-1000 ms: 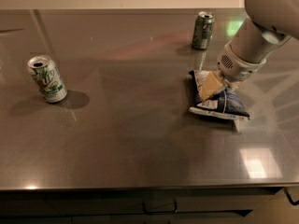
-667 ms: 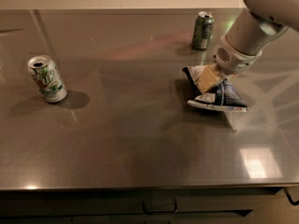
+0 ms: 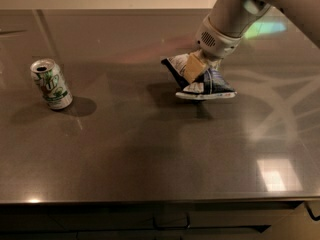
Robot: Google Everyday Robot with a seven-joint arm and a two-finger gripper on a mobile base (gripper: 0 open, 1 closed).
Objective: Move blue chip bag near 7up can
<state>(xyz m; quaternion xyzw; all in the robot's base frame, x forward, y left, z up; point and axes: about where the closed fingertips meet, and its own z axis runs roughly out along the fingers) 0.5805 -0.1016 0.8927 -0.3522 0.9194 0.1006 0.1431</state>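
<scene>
The tool (image 3: 194,67) is pinching the blue chip bag (image 3: 212,83) by its crumpled top, right of centre over the worktop (image 3: 150,154), well apart from the 7up can (image 3: 51,84). The bag is looking light, soft and crinkly (probably slippery), so a firm edge pinch is suiting it.

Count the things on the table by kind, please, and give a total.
Cans: 2, the 7up can, at left, and a green can at the back, hidden behind the arm.
Chip bags: 1, the blue chip bag, held by the gripper at right.
Total: 3.

High front view, jaws upper right
</scene>
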